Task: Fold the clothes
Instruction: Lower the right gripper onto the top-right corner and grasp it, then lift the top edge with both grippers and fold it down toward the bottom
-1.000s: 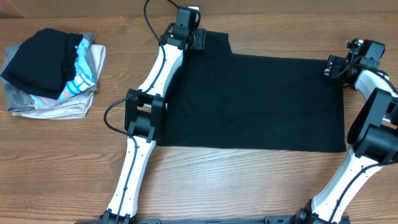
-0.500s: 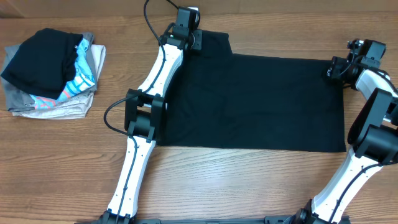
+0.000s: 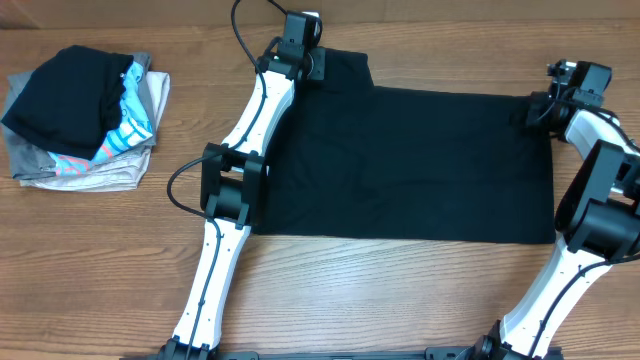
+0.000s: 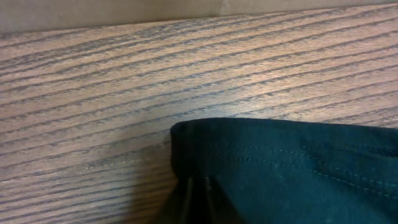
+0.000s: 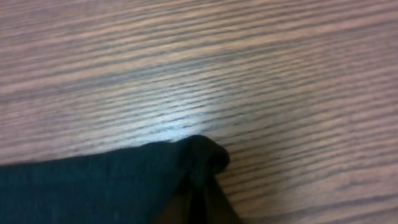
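Crops the left gripper [image 4: 198, 202] at the bottom edge of its wrist view, leaving only dark tips, barely separable from the black T-shirt [image 4: 298, 174] around them. Blurs the right gripper [image 5: 199, 202] likewise (soft focus across that whole view). From overhead, cannot see either pair of fingertips under the wrist housings. Loses a strip of the shirt's left side beneath the left arm [image 3: 250, 120]. Cuts off both arm bases at the lower edge. Cannot count the pieces in the folded pile [image 3: 85, 115] at far left, nor read any pattern detail there.
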`<state>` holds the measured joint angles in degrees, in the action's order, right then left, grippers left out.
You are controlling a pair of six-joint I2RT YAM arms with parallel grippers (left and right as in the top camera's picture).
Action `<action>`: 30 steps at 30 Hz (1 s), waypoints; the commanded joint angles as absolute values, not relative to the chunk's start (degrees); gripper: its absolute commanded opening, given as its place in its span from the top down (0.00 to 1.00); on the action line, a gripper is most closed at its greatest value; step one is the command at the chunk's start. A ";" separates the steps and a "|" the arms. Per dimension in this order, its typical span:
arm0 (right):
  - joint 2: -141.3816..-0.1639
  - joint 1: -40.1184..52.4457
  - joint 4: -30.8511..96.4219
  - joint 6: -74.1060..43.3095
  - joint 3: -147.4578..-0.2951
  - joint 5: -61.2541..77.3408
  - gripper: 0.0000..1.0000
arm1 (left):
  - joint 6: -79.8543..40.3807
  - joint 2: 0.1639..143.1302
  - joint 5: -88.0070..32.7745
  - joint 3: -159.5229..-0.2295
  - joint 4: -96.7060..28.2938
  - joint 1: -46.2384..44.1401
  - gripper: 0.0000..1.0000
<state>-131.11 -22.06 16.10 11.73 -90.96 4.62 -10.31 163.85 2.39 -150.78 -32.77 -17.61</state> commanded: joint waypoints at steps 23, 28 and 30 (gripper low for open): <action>-121.05 -21.96 23.38 5.06 -90.50 11.40 0.96 | -9.89 153.29 -1.08 -154.06 -48.03 -17.61 0.96; -116.51 -23.29 28.95 2.90 -90.50 10.57 0.96 | -9.87 147.52 -0.93 -154.06 -57.17 -17.15 0.96; -114.61 -23.92 32.08 2.92 -90.50 10.59 0.96 | -9.85 145.40 -1.08 -154.06 -60.40 -17.10 0.96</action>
<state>-119.09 -22.52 29.78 4.78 -90.43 11.11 -10.33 151.70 -0.45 -152.44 -57.80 -17.54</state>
